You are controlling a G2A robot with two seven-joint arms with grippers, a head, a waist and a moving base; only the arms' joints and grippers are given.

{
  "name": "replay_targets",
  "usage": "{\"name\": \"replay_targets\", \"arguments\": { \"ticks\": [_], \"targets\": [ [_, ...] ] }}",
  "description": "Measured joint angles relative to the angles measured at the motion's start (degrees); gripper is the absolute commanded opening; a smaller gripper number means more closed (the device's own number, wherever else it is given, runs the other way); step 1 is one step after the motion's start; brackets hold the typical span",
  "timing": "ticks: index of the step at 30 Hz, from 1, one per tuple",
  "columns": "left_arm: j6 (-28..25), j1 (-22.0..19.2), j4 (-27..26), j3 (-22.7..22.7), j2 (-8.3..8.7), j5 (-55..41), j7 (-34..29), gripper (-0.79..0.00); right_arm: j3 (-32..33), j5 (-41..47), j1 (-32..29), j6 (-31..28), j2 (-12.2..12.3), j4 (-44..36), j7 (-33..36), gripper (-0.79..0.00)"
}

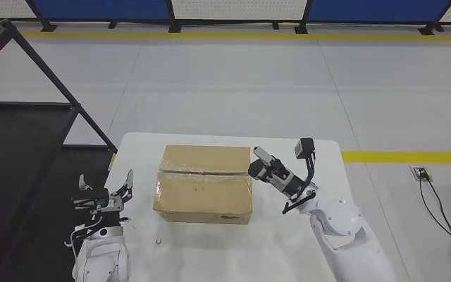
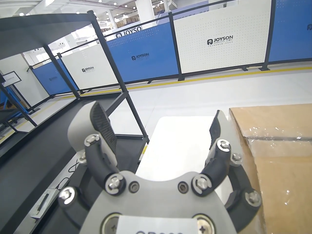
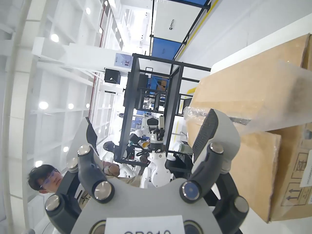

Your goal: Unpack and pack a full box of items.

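Box [image 1: 204, 185] taped shut, left gripper [image 1: 106, 180] spread nearby, right gripper [image 1: 256, 163] spread at its edge

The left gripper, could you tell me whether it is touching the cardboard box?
Apart. The top view shows the open left gripper beside the cardboard box, with bare white table between them.

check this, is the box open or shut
Shut. The box has both flaps lying flat on top, meeting at a seam covered by clear tape.
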Motion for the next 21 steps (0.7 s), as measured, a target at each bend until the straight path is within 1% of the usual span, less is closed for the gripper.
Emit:
{"name": "replay_targets", "arguments": {
  "ticks": [3, 6, 9, 11, 12, 18, 21],
  "targets": [
    [0.12, 0.16, -0.02, 0.14, -0.05, -0.11, 0.19, 0.000, -1.56, -0.66, 2.52, 3.24, -0.28, 2.38, -0.11, 0.000],
    [0.20, 0.30, -0.01, 0.19, -0.10, -0.27, 0.36, 0.000, -2.99, -0.13, 4.75, 3.06, -0.70, 4.66, -0.67, 0.000],
    [0.24, 0.48, 0.13, 0.25, -0.14, -0.30, 0.59, 0.000, -5.01, -0.95, 6.80, 2.66, -1.28, 6.29, -3.23, 0.000],
    [0.24, 0.58, 0.18, 0.30, -0.16, -0.26, 0.70, 0.000, -7.02, -2.73, 8.66, 3.78, -1.69, 7.29, -4.23, 0.000],
    [0.24, 0.63, 0.18, 0.33, -0.17, -0.23, 0.75, 0.000, -7.99, -4.00, 9.59, 4.80, -1.88, 7.70, -4.84, 0.000],
    [0.12, 1.20, 0.25, 0.01, -0.20, -0.59, 1.18, 0.000, -15.52, -13.54, 16.24, 15.10, -3.41, 10.41, -8.19, 0.000],
    [-0.08, 1.41, 0.51, -0.25, -0.21, -0.98, 1.46, 0.000, -17.97, -16.43, 18.62, 20.20, -4.02, 11.86, -7.98, 0.000]
  ]
}}
